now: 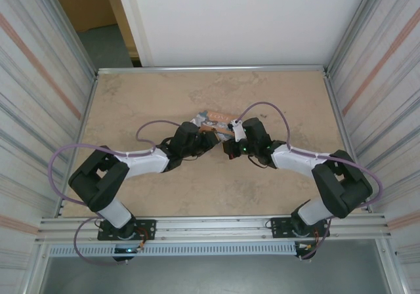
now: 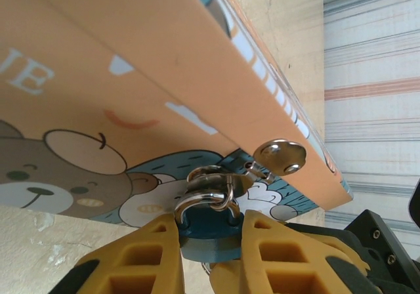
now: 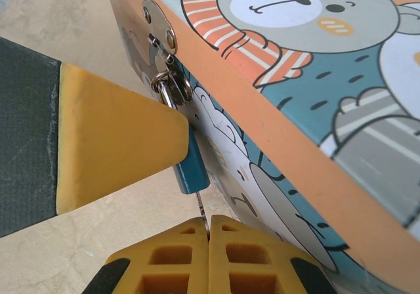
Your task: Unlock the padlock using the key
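near the middle of the table (image 1: 275, 97), a little toward the far side, the colourful bear box (image 1: 213, 118) lies with both arms reaching in to its near edge, the left from the left and the right from the right.

the left gripper (image 2: 210, 218) is narrowed onto the padlock (image 2: 209, 241). its yellow fingers (image 2: 164, 248) press the blue body from both sides, and the lock sits between them just off the box's (image 2: 131, 64) side wall. the silvery shackle (image 2: 203, 197) rises out of the body and loops through the metal hasp (image 2: 279, 156) fixed to the orange edge of the box.

from the right wrist, the padlock (image 3: 193, 169) hangs below the hasp (image 3: 161, 25), half hidden behind one broad yellow finger (image 3: 118, 143) of the left gripper. the right gripper (image 3: 209, 225) is pinched fully together on the key (image 3: 200, 209) — a thin silvery sliver standing up out of the closed fingertips. its upper end meets the lower end of the blue body; how far it goes in cannot be told. the box (image 3: 315, 97) lies just right of lock and key, bear faces on its lid.
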Robot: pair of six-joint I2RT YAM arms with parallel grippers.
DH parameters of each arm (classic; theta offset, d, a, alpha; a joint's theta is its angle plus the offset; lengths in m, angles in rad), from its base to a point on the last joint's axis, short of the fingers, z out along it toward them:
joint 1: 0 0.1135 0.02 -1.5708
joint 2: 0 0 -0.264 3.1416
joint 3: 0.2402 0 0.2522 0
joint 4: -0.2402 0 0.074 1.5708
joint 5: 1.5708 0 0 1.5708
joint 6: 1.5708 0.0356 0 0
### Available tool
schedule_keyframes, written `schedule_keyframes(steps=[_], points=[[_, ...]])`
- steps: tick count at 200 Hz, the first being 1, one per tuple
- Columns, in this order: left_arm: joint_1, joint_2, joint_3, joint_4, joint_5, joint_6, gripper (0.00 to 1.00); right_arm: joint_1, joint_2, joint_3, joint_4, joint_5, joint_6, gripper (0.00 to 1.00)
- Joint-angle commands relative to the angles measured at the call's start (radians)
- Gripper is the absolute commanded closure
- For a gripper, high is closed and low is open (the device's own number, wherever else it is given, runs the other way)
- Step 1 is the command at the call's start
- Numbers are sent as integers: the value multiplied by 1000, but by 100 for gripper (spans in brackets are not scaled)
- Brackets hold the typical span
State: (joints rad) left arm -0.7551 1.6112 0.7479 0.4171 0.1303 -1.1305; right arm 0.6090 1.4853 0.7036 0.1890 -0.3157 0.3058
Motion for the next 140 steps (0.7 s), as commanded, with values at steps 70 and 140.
schedule_keyframes(steps=[70,140], points=[[-90,29,-2,-42,247,-3,87,23,-57,94,288,-31,3,100],[-62,51,25,-41,227,11,87,48,-135,-66,166,47,55,100]])
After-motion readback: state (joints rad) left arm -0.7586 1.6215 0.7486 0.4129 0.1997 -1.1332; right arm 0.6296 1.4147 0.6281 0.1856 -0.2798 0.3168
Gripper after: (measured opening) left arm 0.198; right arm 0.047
